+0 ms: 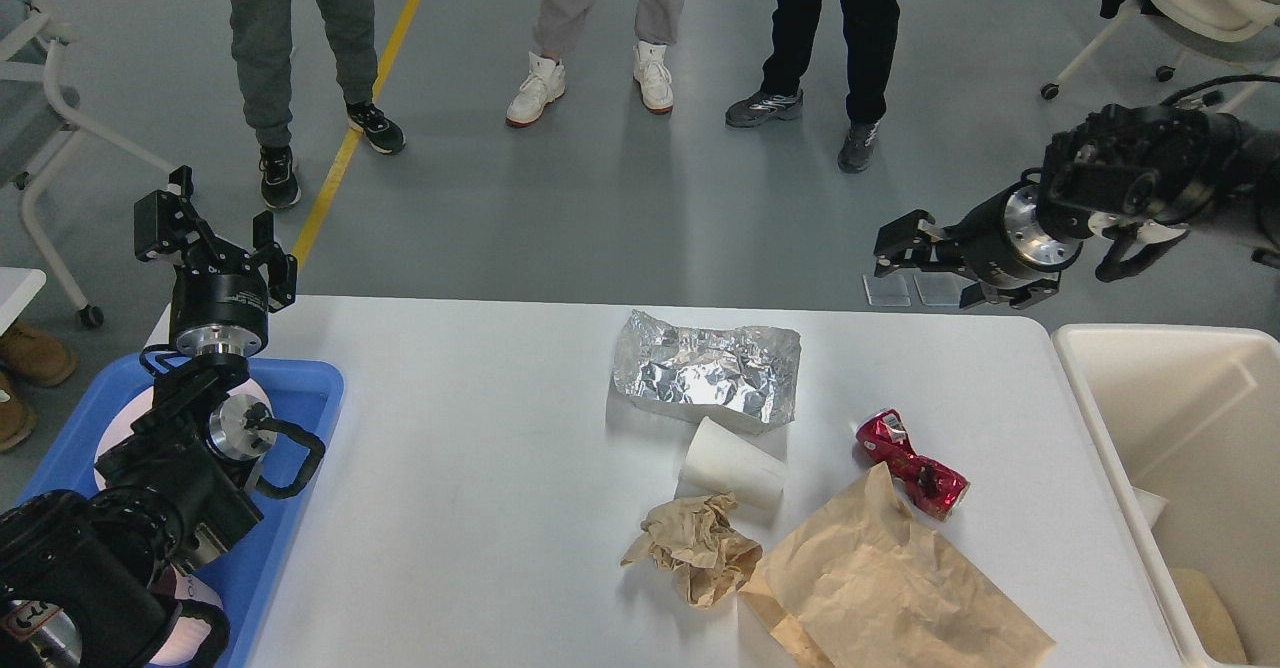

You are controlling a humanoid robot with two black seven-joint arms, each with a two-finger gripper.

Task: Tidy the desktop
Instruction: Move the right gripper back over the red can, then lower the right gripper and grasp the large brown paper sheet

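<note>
Head view: the desktop (480,448) spans the frame centre, bearing light, crushable foil (708,368), paper cup (732,463) and brown bag (880,588), best pinched at edges, while left gripper (215,233) and right gripper (895,253) hang open, empty.

Desktop (480,468): large white matte rectangle, rounded corners, lying flat and filling about a third of the view. Left half bare; right-centre half cluttered. Near edge cut off by the frame.
</note>
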